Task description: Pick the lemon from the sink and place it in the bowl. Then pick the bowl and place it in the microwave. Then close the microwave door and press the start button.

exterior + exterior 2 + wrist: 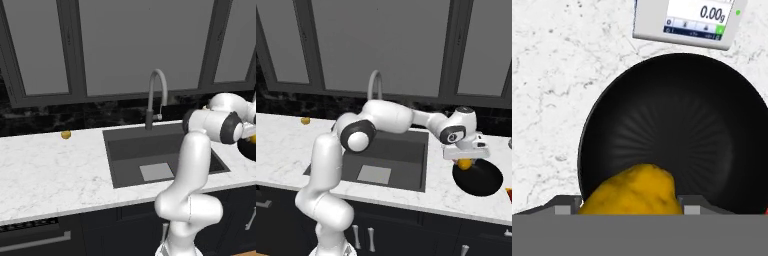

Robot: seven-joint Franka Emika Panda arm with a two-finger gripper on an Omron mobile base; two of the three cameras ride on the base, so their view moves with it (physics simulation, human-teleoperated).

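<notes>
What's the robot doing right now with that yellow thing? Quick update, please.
Tool above the bowl, holding the lemon. Lemon not yet dropped in. Bowl beside the sink; nothing in the way.

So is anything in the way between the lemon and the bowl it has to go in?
Nothing visible is. The pincer holds the lemon right above the black bowl, and the bowl's inside is bare. A small scale sits on the counter beyond the bowl's rim, off to the side, not in the path.

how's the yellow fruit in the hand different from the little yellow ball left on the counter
The orange-yellow lemon sits between the hand's fingers above the glossy black bowl; the duller mustard-yellow ball lies free on the white marble counter, across the dark sink. Both are small and roundish.
</notes>
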